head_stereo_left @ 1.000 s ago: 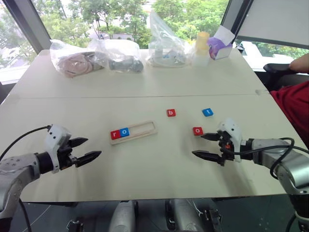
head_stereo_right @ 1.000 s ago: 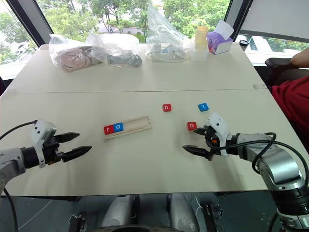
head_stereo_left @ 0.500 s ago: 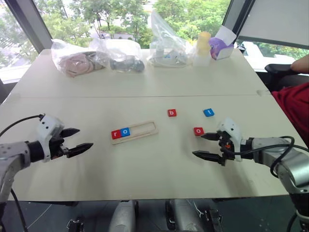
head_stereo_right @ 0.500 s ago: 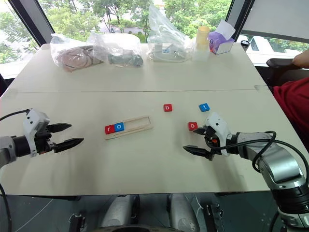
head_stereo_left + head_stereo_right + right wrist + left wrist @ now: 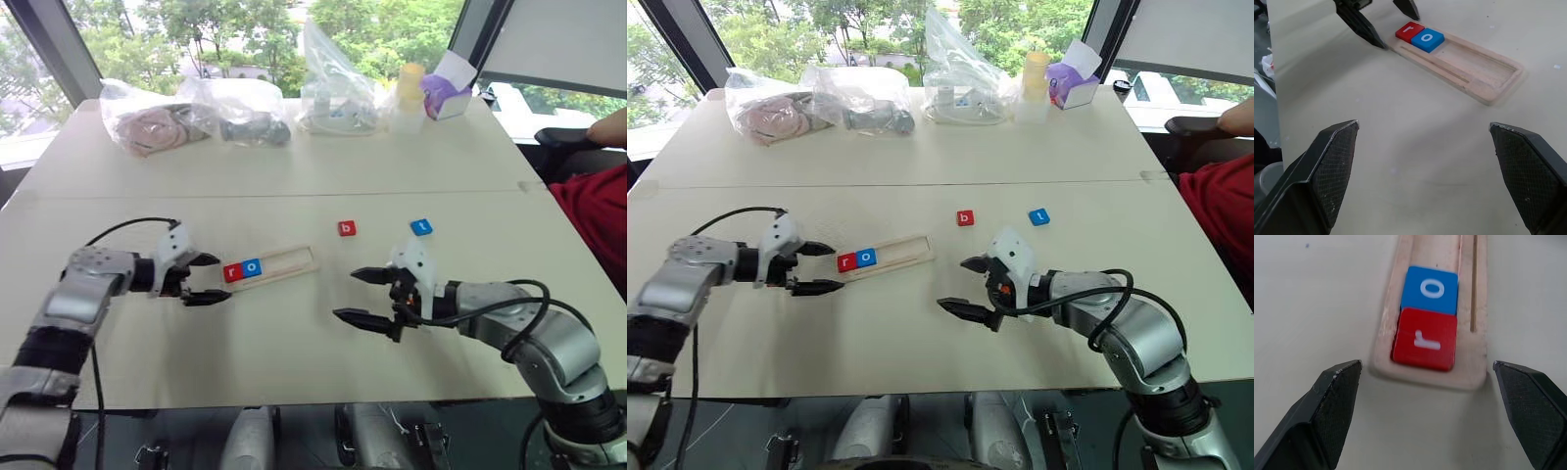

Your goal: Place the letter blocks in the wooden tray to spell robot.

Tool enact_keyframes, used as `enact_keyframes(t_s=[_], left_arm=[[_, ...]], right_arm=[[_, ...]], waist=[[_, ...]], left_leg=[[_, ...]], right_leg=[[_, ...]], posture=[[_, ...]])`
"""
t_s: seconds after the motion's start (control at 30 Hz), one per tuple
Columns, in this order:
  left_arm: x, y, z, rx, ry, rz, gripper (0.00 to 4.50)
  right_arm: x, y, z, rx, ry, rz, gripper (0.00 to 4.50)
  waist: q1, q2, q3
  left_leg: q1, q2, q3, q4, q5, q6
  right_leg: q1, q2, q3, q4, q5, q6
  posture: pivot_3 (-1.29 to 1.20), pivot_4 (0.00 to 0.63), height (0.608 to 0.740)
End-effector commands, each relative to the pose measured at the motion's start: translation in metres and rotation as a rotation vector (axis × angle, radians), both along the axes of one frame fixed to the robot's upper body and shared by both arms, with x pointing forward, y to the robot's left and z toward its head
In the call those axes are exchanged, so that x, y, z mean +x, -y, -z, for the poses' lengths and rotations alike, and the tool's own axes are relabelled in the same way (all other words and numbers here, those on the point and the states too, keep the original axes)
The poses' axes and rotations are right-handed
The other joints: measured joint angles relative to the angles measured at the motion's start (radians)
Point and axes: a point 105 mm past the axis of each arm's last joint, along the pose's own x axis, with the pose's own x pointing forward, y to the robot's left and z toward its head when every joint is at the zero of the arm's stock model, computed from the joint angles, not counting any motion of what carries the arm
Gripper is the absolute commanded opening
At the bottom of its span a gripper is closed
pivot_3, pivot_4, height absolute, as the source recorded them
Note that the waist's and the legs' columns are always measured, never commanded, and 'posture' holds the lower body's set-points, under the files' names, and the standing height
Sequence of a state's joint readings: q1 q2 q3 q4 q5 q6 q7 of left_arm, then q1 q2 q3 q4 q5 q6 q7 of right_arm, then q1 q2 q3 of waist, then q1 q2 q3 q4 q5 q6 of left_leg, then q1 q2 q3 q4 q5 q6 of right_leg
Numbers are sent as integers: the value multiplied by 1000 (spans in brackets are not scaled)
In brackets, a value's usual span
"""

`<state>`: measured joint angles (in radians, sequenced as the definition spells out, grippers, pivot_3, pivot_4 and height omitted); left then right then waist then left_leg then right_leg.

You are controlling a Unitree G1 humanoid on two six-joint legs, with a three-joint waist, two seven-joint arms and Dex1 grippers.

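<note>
In the head views the wooden tray [image 5: 271, 266] lies near the middle of the table with the red r [image 5: 234, 272] and blue o [image 5: 253, 266] at its left end, the red b [image 5: 347, 228] and blue t [image 5: 421, 227] loose beyond it toward the right edge (the second red o is probably hidden behind the right arm). In the left wrist view the left gripper [image 5: 1432, 404] stands wide and empty before the tray's r end; in the right wrist view the right gripper [image 5: 1430, 171] is wide and empty too, facing the tray. I judge taking the tray's r end is the step in hand, so the left gripper must reach to it.

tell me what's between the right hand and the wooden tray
Nothing: the stretch from the right hand to the wooden tray is bare table, as the right wrist view shows. The hand is open and empty.
</note>
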<state>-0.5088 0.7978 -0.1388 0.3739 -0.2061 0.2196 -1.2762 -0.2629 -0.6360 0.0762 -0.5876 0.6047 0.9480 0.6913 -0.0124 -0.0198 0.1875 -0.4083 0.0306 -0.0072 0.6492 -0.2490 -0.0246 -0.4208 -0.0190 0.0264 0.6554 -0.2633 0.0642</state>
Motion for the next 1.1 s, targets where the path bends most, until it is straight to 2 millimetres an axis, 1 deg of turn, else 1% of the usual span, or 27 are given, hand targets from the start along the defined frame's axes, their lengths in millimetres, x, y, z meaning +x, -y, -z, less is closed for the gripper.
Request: enact_keyframes(t_s=[0.03, 0.3, 0.4, 0.43, 0.47, 0.63, 0.7, 0.77, 0.8, 0.83, 0.87, 0.9, 1.0, 1.1], left_arm=[[0, 7, 11, 24, -25, 53, 4500], [-7, 10, 36, 51, -56, 79, 4500], [-8, 10, 41, 53, -56, 79, 3643], [-8, 10, 41, 50, -57, 78, 3279], [-8, 11, 40, 44, -56, 78, 3143], [-5, 9, 31, 67, -14, 87, 3144], [-3, 13, 19, 40, 8, 110, 3144], [-3, 22, 4, 26, 35, 179, 3144], [-5, 27, 2, 72, 41, 250, 3144], [-8, 30, 2, 106, 42, 299, 3144], [-9, 32, 3, 128, 37, 336, 3144], [-9, 34, 4, 139, 33, 358, 3144], [-3, 43, 3, 119, 34, 378, 3144], [4, 48, 5, 119, 33, 380, 3144]], right_arm=[[-3, -6, -8, 9, 45, -13, 4418], [0, 6, -5, -4, 47, 63, 4418], [3, 11, -6, -15, 57, 79, 4500], [5, 12, -6, -18, 60, 84, 4500], [6, 14, -7, -20, 64, 90, 4500], [15, 33, -10, -35, 80, 158, 4500], [17, 43, -12, -26, 82, 195, 4500], [21, 54, -17, -2, 91, 242, 4500], [29, 72, -19, -24, 122, 320, 4500], [35, 85, -20, -43, 145, 375, 4500], [37, 95, -21, -56, 156, 413, 4500], [38, 101, -21, -62, 161, 433, 4500], [32, 104, -18, -62, 149, 433, 4500], [25, 99, -14, -52, 139, 432, 4500]], waist=[[1, 0, 0], [2, 2, -4], [2, 3, -7], [2, 4, -8], [1, 5, -9], [2, 5, -11], [2, 5, -11], [2, 5, -11], [2, 5, -11], [3, 5, -11], [3, 5, -10], [3, 5, -10], [1, 4, -10], [-1, 4, -10]], left_leg=[[0, 0, 0, 0, 0, 0], [1, 0, -1, 1, 0, 0], [3, 0, 0, 1, 0, 0], [3, 0, -1, 1, 0, 0], [3, 0, -1, 1, 0, 0], [4, 0, -1, 1, 0, 0], [4, 0, -1, 1, 0, 0], [3, 0, -1, 1, 0, 0], [3, 0, -1, 1, 0, 0], [2, 0, -1, 1, 0, 0], [2, 0, -1, 1, 0, 0], [2, 0, -1, 1, 0, 0], [2, 0, -1, 1, 0, 0], [2, 1, -2, 0, 0, 1]], right_leg=[[0, 0, 0, 0, 0, 0], [2, 0, 0, 0, 0, 0], [3, 0, 0, 0, 0, 0], [4, 0, 0, 0, 0, 0], [4, 0, 0, 0, 0, 0], [5, 0, 0, 0, 0, 0], [5, 0, 0, 0, 0, 0], [5, 0, 0, 0, 0, 0], [4, 1, 0, 0, 0, 0], [4, 1, 0, 0, 0, 0], [4, 1, 0, 0, 0, 0], [4, 1, 0, 0, 0, 0], [4, 2, 1, 0, 0, 0], [3, 4, 1, 1, 0, 0]], posture=[[0, 150, 740], [0, 150, 740], [0, 150, 740], [0, 150, 740], [0, 150, 740], [0, 150, 740], [0, 150, 740], [0, 150, 740], [0, 150, 740], [0, 150, 740], [0, 150, 740], [0, 150, 740], [0, 150, 740], [0, 150, 740]])
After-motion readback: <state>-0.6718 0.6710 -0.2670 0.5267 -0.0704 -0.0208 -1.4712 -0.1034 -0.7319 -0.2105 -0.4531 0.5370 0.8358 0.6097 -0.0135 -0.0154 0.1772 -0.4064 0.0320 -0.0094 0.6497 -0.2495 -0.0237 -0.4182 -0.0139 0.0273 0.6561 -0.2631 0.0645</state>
